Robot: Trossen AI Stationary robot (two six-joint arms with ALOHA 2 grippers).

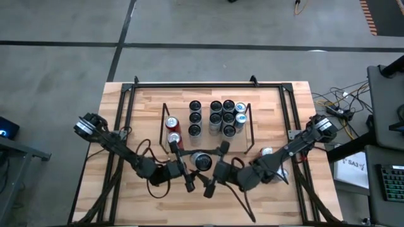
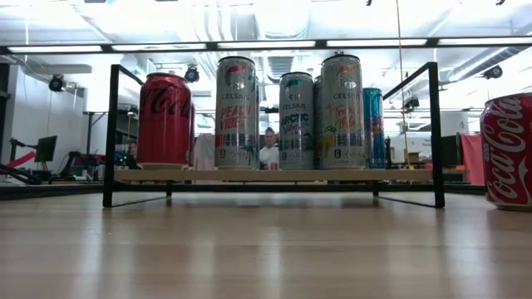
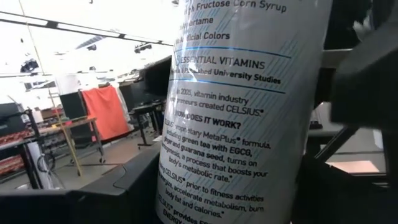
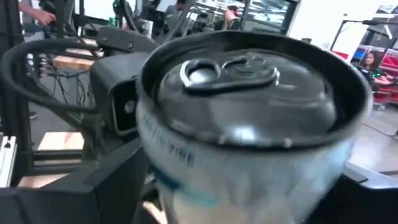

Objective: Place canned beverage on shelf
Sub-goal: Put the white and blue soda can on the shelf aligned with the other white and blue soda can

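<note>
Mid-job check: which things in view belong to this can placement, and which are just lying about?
In the job:
- Celsius can, between both grippers
- left gripper, gripping it
- right gripper, close beside it
- shelf

Not in play now:
- shelved cans, already placed
- loose Coca-Cola can, right of the shelf
- cables and keyboard, off the table

A silver can [image 4: 249,118], pull-tab top showing, fills the view, dark fingers [image 4: 106,180] alongside.

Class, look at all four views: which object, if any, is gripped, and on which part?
A slim silver-and-white Celsius can sits between the left gripper and right gripper; the left holds its printed side wall; the right's contact cannot be told.
</note>
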